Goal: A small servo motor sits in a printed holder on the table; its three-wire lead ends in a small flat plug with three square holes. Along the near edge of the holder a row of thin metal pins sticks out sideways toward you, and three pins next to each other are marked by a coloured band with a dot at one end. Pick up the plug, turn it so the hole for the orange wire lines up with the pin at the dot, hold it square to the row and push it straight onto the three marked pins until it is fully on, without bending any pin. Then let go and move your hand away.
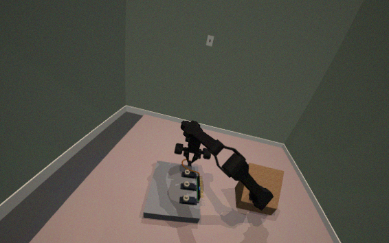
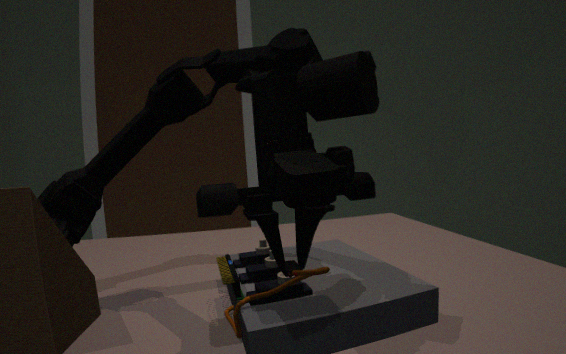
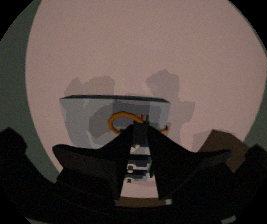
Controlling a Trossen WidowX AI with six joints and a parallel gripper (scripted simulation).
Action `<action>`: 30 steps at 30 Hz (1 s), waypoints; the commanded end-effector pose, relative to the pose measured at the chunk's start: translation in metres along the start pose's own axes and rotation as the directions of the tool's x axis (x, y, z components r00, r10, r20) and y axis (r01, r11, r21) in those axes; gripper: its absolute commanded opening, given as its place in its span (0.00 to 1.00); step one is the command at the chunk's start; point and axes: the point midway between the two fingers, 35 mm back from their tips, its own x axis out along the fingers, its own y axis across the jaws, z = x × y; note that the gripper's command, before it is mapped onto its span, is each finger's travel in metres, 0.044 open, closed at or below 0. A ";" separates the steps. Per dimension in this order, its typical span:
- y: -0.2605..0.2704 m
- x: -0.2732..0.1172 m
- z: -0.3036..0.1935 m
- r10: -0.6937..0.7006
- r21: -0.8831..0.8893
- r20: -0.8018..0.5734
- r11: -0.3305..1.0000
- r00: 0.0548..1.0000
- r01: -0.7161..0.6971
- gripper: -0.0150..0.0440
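My gripper (image 1: 189, 163) (image 2: 292, 270) (image 3: 140, 128) is shut on the dark plug (image 3: 140, 134) and holds it a little above the grey holder (image 1: 161, 192) (image 2: 394, 306) (image 3: 73, 120), beside the end servo (image 1: 188, 174). The orange lead (image 2: 269, 293) (image 3: 115, 116) loops out from the plug and runs back to the holder's pin side. The row of yellowish pins (image 1: 201, 187) (image 2: 225, 270) sticks out along the holder's edge facing the arm base. The coloured band, the dot and the plug's holes cannot be made out.
Two more dark servos (image 1: 187, 186) (image 1: 187, 200) with pale round horns stand in line beside the green strip behind the pins. A wooden block (image 1: 267, 178) (image 2: 4, 270) carries the arm base on the pink table (image 1: 116, 192).
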 end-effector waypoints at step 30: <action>-0.068 -0.026 -0.075 -0.011 0.728 -0.002 0.686 1.000 0.009 0.25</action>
